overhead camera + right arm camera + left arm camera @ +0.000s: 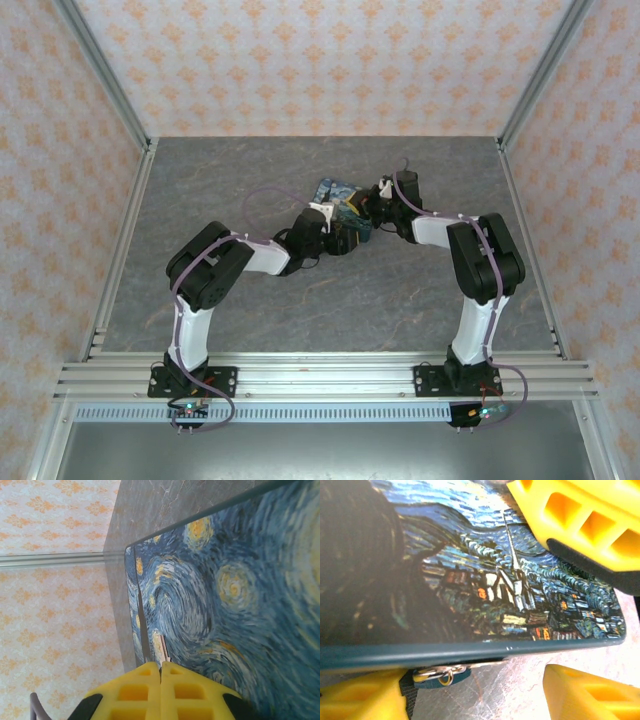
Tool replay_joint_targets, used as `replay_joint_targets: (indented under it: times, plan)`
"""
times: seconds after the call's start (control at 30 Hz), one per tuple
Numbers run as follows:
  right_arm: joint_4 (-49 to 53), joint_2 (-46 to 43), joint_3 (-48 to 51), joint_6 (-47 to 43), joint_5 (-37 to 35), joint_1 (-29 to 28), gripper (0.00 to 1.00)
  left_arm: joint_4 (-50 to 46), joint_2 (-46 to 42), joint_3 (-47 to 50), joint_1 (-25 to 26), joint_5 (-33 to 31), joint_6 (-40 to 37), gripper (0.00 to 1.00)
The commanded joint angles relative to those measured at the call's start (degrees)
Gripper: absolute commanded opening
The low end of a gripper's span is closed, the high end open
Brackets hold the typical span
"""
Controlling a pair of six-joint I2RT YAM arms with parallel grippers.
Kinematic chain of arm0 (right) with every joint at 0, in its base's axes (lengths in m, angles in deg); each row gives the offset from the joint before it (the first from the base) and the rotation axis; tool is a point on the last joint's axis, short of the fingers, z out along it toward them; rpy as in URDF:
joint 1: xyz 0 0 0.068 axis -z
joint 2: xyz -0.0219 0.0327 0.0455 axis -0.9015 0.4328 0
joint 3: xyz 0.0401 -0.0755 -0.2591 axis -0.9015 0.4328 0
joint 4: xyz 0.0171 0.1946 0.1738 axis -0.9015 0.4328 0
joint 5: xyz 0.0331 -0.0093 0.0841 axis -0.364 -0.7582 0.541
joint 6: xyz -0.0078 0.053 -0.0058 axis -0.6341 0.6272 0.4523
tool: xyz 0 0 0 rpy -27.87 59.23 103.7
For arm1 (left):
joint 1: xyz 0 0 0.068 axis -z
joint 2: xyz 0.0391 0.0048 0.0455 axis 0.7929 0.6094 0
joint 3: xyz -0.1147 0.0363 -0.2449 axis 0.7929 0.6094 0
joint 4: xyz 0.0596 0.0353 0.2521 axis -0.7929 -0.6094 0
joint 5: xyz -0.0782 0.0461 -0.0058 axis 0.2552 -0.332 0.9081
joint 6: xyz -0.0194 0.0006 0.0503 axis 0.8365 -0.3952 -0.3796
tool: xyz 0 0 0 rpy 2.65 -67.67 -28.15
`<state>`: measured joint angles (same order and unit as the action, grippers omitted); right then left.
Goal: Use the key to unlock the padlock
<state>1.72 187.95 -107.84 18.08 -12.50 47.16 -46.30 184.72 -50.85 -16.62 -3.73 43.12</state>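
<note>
The blue box painted with yellow swirls (333, 189) lies mid-table, and both arms meet at it. My left gripper (475, 695) is open at the box's near edge (470, 650), one yellow finger (360, 700) on each side. A small dark blue padlock (431, 681) with a metal ring (444, 673) hangs under that edge, against the left finger. My right gripper (161, 669) is shut on the key (163, 652). Its thin pale blade sticks out of the fingertips over the painted lid (230, 595). From above, the left gripper (335, 222) and right gripper (372, 203) flank the box.
The grey stone-pattern table (300, 300) is walled by orange-patterned panels (320, 60) and aluminium posts (110, 90). A rail (320, 375) crosses the near edge between the arm bases. My right gripper's yellow finger (570, 515) lies over the box's painted lid.
</note>
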Motion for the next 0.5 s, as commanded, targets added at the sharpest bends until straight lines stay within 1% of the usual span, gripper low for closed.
replay_joint_targets:
  times: [0.0, 0.17, 0.33, 0.43, 0.47]
  plan:
    - [2.24, 1.62, 0.10, -1.31, 0.38, -0.21, 0.00, 5.30, 2.01, 0.98, 1.17, 5.33, 3.68, 0.68]
    - [1.30, 2.06, 0.09, -0.62, 0.49, -0.21, 0.00, -4.16, 1.80, -0.64, 2.30, -1.75, -0.50, 0.68]
    - [0.95, 2.09, 0.27, -0.49, 0.47, -0.17, 0.00, -9.12, 2.69, -1.91, 3.18, -7.40, -3.99, 0.68]
    - [0.91, 2.37, 0.36, -0.43, 0.49, -0.18, 0.00, -8.38, 3.64, -2.50, 3.43, -7.10, -3.64, 0.68]
    - [0.78, 2.41, 0.36, -0.42, 0.47, -0.21, 0.00, -6.95, 3.91, -2.42, 3.45, -6.12, -3.25, 0.68]
